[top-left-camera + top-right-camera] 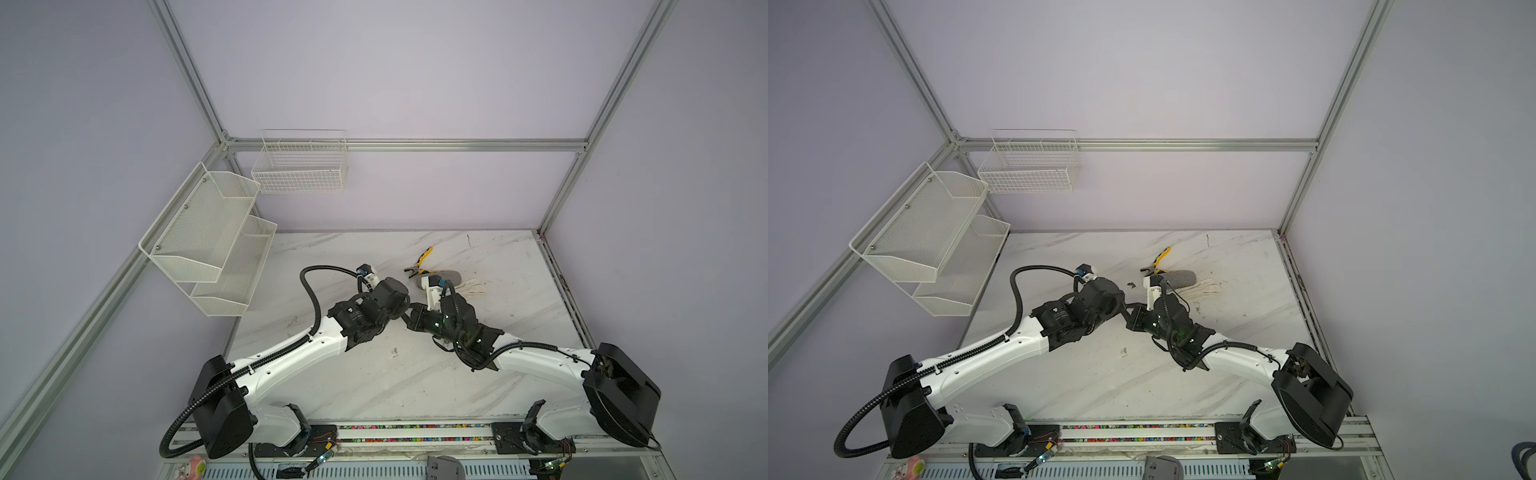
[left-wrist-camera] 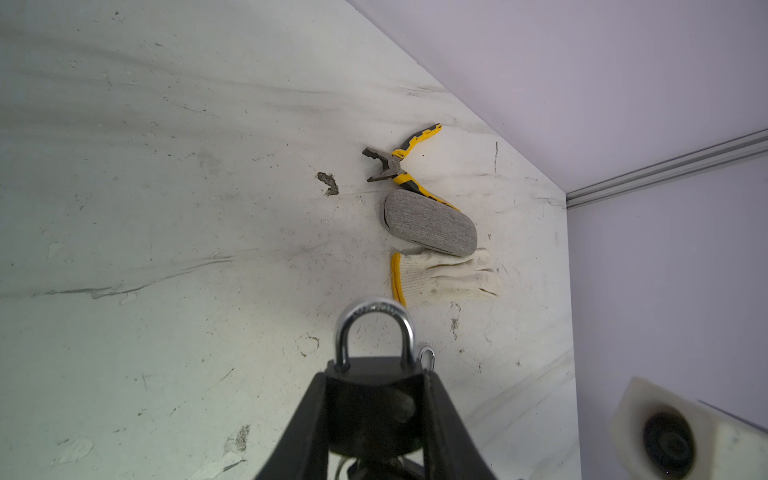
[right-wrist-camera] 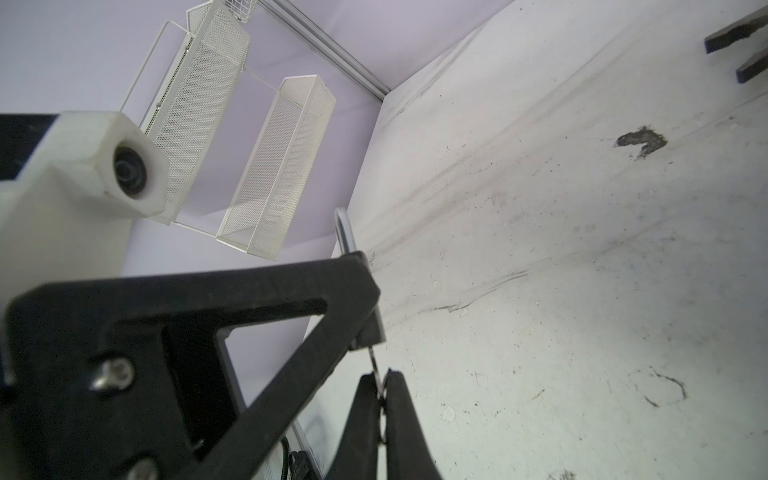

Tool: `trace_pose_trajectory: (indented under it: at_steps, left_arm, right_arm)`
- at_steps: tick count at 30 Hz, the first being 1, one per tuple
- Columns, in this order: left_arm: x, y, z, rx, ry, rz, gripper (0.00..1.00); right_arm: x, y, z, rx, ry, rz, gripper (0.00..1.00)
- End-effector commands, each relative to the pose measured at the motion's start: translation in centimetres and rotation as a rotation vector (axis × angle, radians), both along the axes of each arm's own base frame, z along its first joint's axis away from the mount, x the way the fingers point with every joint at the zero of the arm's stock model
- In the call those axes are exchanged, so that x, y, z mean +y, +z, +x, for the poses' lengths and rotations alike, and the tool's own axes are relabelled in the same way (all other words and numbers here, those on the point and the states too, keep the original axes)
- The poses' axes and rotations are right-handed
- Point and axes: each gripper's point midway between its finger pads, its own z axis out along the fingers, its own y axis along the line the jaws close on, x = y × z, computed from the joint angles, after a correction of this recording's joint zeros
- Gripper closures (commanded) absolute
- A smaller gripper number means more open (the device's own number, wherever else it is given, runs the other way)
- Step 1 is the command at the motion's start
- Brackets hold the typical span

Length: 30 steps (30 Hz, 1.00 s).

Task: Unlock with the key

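We read no text, brand or number anywhere. The padlock shackle (image 2: 376, 311) bears faint engraved marks in the left wrist view, too blurred to make out, and white print on the left arm's black joint housing (image 1: 354, 316) (image 1: 1057, 314) in both top views is too small for us

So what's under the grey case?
One yellow handle of the pliers and an edge of the white glove run under the grey case; how far they reach beneath is hidden.
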Motion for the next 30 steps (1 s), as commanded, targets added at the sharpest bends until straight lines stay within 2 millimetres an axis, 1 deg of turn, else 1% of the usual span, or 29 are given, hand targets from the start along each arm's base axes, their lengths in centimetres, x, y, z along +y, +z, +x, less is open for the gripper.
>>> trace_pose_trajectory:
  at_steps: [1, 3, 8, 10, 12, 16, 19, 23, 26, 28, 30]
  left_arm:
    - [0.1, 1.3, -0.3, -0.027, -0.018, 0.007, 1.0]
    - [0.5, 1.5, 0.0, -0.035, -0.002, 0.008, 1.0]
    - [1.0, 1.5, 0.4, -0.035, 0.018, 0.001, 1.0]
    - [1.1, 1.8, 0.5, -0.042, 0.021, -0.005, 1.0]
    - [1.1, 2.0, 0.6, -0.046, 0.022, -0.011, 1.0]
    - [1.1, 2.1, 0.6, -0.049, 0.021, -0.014, 1.0]
    - [1.3, 2.2, 0.7, -0.052, 0.026, -0.02, 1.0]
    - [1.4, 2.5, 0.6, -0.06, 0.029, -0.03, 1.0]
    - [1.4, 2.4, 0.6, -0.061, 0.026, -0.032, 1.0]
    - [1.3, 2.5, 0.7, -0.061, 0.026, -0.036, 1.0]
    - [1.2, 2.5, 0.7, -0.061, 0.024, -0.038, 1.0]
  right_arm:
    - [-0.9, 3.0, 0.3, -0.08, -0.023, 0.059, 0.85]
    - [-1.0, 2.8, 0.0, -0.078, -0.015, 0.061, 0.81]
    - [-1.4, 3.7, -1.2, -0.063, 0.012, 0.147, 0.74]
    - [-1.5, 3.2, -1.2, -0.015, 0.002, 0.156, 0.74]
    - [-1.4, 3.0, -1.1, -0.005, 0.008, 0.164, 0.74]
    - [-0.5, 2.7, -0.8, 0.003, 0.027, 0.158, 0.76]
    - [-0.3, 1.6, -0.6, 0.024, 0.026, 0.13, 0.77]
    - [-0.5, 1.9, -0.1, 0.008, -0.004, 0.13, 0.79]
    - [-0.4, 3.0, 0.2, -0.019, -0.006, 0.14, 0.81]
    - [0.0, 2.0, 0.5, -0.005, -0.003, 0.116, 0.83]
    - [0.2, 1.7, 0.5, 0.001, 0.003, 0.112, 0.85]
